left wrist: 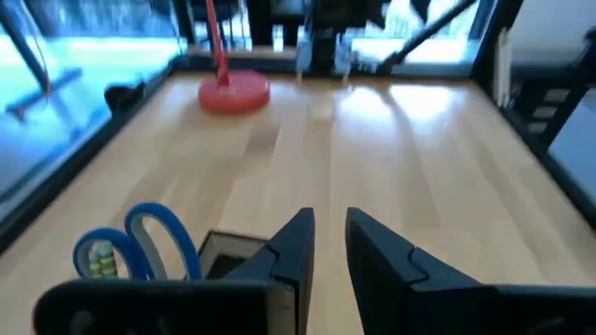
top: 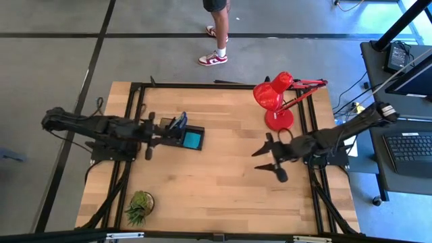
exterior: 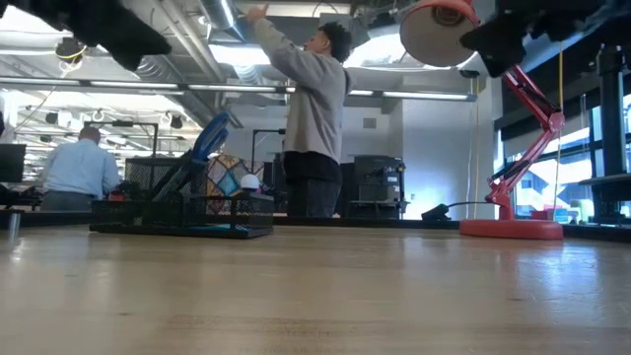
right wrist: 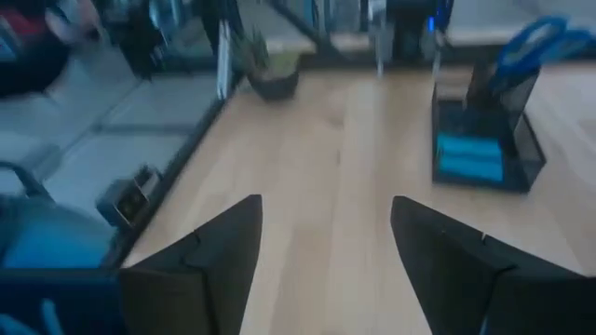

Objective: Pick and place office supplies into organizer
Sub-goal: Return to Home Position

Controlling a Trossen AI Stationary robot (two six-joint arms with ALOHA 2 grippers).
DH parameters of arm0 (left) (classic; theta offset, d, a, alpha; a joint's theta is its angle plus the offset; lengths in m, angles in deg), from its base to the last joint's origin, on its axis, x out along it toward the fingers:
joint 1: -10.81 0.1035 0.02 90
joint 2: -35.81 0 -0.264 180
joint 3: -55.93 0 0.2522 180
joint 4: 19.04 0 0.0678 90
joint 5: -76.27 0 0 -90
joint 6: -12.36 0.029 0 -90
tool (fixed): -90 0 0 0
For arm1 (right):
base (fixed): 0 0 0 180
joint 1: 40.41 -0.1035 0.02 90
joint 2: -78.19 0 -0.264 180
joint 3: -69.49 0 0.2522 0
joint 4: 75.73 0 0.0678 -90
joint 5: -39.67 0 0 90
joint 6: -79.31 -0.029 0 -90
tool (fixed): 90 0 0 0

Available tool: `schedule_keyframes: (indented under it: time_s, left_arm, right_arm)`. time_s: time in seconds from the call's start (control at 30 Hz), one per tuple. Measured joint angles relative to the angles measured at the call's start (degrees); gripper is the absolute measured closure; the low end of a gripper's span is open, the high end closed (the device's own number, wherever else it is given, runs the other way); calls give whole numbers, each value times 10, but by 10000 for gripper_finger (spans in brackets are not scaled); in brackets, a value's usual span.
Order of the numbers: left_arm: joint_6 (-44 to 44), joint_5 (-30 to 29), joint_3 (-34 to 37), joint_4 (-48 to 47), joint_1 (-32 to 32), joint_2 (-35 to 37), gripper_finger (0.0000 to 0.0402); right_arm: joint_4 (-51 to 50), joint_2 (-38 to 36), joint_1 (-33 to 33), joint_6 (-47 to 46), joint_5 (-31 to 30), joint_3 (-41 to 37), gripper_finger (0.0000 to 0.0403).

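The black organizer [top: 181, 135] stands on the table at the left of the middle. Blue-handled scissors [top: 179, 122] stand in its cup section, handles up [left wrist: 140, 244]. A cyan sticky-note pad [top: 193, 140] lies in its low compartment and also shows in the right wrist view [right wrist: 470, 158]. My left gripper [top: 162, 137] hovers at the organizer's left end, above the cup section, its fingers a narrow gap apart and empty [left wrist: 331, 251]. My right gripper [top: 270, 160] is partly open and empty over bare table to the right of the middle [right wrist: 321, 251]. No loose supplies show on the table.
A red desk lamp [top: 277, 101] stands at the far right, its head leaning over the table. A small green potted plant [top: 140, 206] sits at the near left corner. Bare wood lies between the organizer and my right gripper. A person [exterior: 311, 118] stands beyond the far edge.
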Motion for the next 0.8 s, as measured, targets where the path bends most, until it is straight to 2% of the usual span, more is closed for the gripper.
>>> schedule_keyframes:
  time_s: [0.2, 0.47, 0.8]
  left_arm:
    - [1, 0, 80, 52, -2, 129, 348]
    - [1, -2, 136, 52, -2, 274, 350]
    - [-4, -36, 163, 39, -1, 283, 355]
  right_arm:
    - [62, -90, 0, 10, 0, -84, 161]
    - [87, -159, 1, 43, 0, -145, 161]
    - [95, -277, 29, 55, 0, -213, 161]
